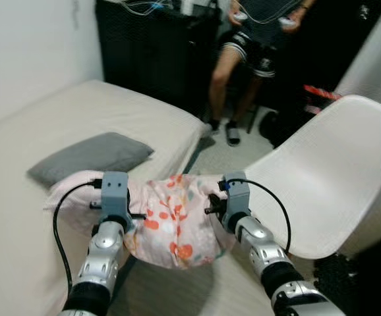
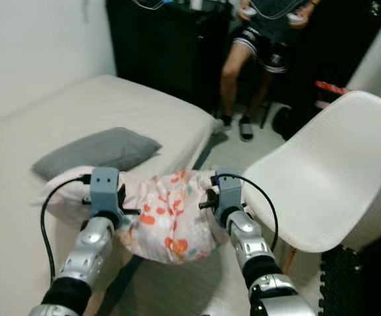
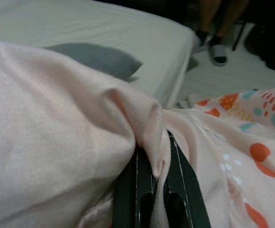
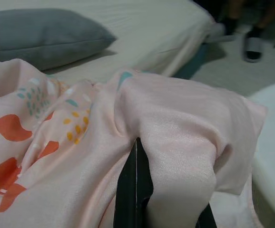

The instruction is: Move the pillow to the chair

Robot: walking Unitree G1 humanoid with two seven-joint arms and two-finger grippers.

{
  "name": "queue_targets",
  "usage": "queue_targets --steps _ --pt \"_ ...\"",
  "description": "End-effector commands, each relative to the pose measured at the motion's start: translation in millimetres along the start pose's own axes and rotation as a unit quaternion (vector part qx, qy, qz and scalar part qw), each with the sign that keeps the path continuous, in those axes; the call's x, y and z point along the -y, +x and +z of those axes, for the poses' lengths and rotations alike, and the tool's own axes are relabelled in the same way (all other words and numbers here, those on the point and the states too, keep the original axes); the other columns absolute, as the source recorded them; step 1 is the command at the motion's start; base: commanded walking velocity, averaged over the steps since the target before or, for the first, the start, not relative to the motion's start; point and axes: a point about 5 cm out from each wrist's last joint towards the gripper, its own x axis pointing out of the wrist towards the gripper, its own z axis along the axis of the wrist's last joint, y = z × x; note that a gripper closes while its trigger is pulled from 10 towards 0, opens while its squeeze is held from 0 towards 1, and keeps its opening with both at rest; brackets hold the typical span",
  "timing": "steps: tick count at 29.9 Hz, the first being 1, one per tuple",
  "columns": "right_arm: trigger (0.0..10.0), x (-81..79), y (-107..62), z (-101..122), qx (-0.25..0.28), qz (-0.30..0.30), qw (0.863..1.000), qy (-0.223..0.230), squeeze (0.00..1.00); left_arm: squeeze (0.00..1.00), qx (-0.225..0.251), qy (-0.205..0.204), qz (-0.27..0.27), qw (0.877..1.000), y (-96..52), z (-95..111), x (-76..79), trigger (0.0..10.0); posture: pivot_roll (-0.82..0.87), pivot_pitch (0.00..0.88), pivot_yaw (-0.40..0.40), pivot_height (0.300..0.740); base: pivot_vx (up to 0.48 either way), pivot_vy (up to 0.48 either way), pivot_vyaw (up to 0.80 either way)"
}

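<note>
The pink pillow point(image 1: 171, 220) with its orange and teal spots hangs between the two grippers, off the bed point(image 1: 58, 131) and in the gap between the bed's edge and the white chair point(image 1: 322, 184). Each gripper has an end of it: the left gripper point(image 3: 152, 166) has its fingers pressed together on a fold of the pink cloth, and the right gripper point(image 4: 137, 161) pinches a fold at the other end — in both wrist views the fabric bunches over the black fingers, so the hold is on the cover more than on the stuffing. That explains the sag: the middle of the pillow droops below the two held ends.

A two-ended hold suits a soft, floppy thing; it keeps the pillow spread and stops it swinging. The right end already sits just beside the chair's seat edge, so the carry looks well along, with the set-down not yet done.

A grey pillow point(image 1: 88, 157) lies on the bed behind — not part of the job. A person point(image 1: 253, 59) sits beyond the bed, feet on the floor.

Next, the pillow likely needs lifting above the seat rim and shifting right; the drooping middle could catch on the edge.
</note>
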Motion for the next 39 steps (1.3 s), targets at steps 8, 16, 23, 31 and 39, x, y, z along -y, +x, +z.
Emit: queue_targets --steps 8,16,23,31,39 --pt "10.0 -8.6 5.7 13 0.021 0.022 0.999 -0.012 0.00 0.00 0.010 0.008 -0.022 1.000 -0.4 3 11.7 10.0 -0.04 0.001 -0.087 0.740 0.000 0.000 -0.80" --pt "10.0 -7.9 3.6 3 0.016 -0.006 1.000 0.011 0.00 0.00 -0.010 0.043 -0.054 0.998 1.9 0 13.5 10.0 -0.01 0.003 0.009 0.740 0.000 0.000 -0.80" --pt "10.0 -11.1 -1.3 -11 0.007 -0.017 0.999 0.026 0.00 0.00 -0.026 0.055 -0.071 0.996 1.9 -5 17.1 10.0 -0.01 0.000 0.043 0.740 0.000 0.000 -0.80" --pt "10.0 -9.3 -3.2 -15 0.002 -0.026 0.999 0.029 0.00 0.00 -0.039 0.066 -0.085 0.993 -0.9 -12 24.9 10.0 -0.02 0.000 0.064 0.740 0.000 0.000 -0.80" --pt "10.0 -7.6 -4.8 -17 0.002 -0.030 0.999 0.028 0.00 0.00 -0.041 0.066 -0.092 0.993 -1.2 -13 29.6 10.0 -0.02 0.000 0.054 0.740 0.000 0.000 -0.80"
